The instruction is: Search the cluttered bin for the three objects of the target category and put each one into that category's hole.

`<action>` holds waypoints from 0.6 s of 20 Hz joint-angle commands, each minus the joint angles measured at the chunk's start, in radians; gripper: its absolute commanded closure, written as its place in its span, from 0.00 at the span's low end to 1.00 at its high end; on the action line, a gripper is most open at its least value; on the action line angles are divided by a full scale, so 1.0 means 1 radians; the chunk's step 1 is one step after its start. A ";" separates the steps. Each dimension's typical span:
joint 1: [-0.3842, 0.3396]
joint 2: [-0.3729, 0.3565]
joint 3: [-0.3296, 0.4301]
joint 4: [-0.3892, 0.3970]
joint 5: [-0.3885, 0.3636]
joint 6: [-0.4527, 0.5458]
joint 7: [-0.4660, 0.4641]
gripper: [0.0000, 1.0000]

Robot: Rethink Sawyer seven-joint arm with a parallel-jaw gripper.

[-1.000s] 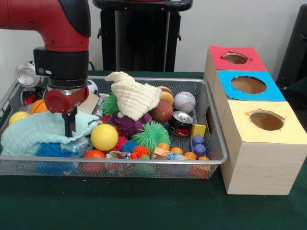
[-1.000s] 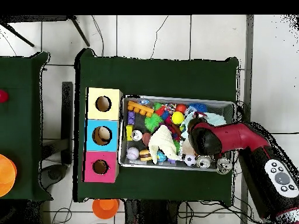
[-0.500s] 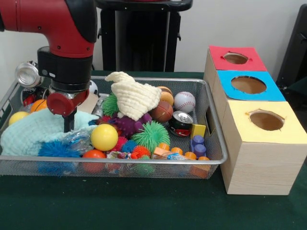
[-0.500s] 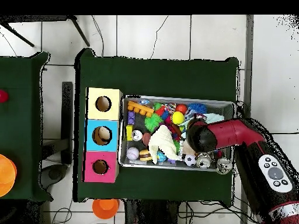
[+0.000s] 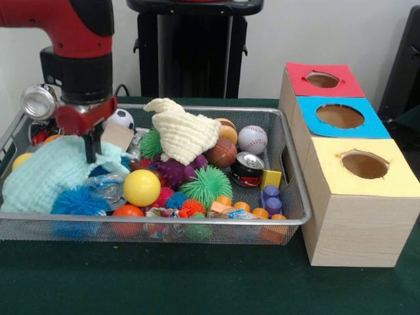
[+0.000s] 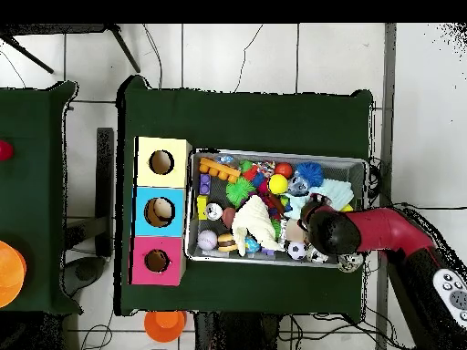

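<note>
Gripper (image 5: 89, 149) stands with its tips pressed into the pale aqua cloth (image 5: 49, 178) at the mesh bin's (image 5: 291, 172) 9 o'clock end in the front view; fingers look nearly together, but whether they pinch the fabric I cannot tell. Judgement: cloth is being gripped to uncover what lies beneath. Target category unstated; candidates include baseball (image 5: 252, 138), yellow ball (image 5: 142, 187), soda can (image 5: 248, 168). Boxes with the red hole (image 5: 322, 79), blue hole (image 5: 340, 116) and yellow hole (image 5: 364, 165) stand at 3 o'clock, just beside the bin.

A wire bin (image 5: 289, 216) sat on the table (image 5: 197, 282) with three boxes (image 5: 354, 197) in a row just beside it, to its right in the front view. Inside the bin, one cloth (image 5: 46, 180) lay at the left end and another cloth (image 5: 187, 134) was heaped on balls near the middle. A can (image 5: 247, 168) lay toward the right, a baseball (image 5: 252, 139) behind it.
</note>
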 commanded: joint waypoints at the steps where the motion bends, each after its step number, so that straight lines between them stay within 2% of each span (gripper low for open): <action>1: -0.131 -0.162 0.199 0.356 0.232 0.049 0.043 1.00; 3: -0.151 -0.188 0.242 0.401 0.296 0.054 0.073 1.00; 6: -0.144 -0.224 0.266 0.441 0.352 0.041 0.113 1.00; 12: -0.160 -0.248 0.341 0.528 0.455 -0.065 0.186 1.00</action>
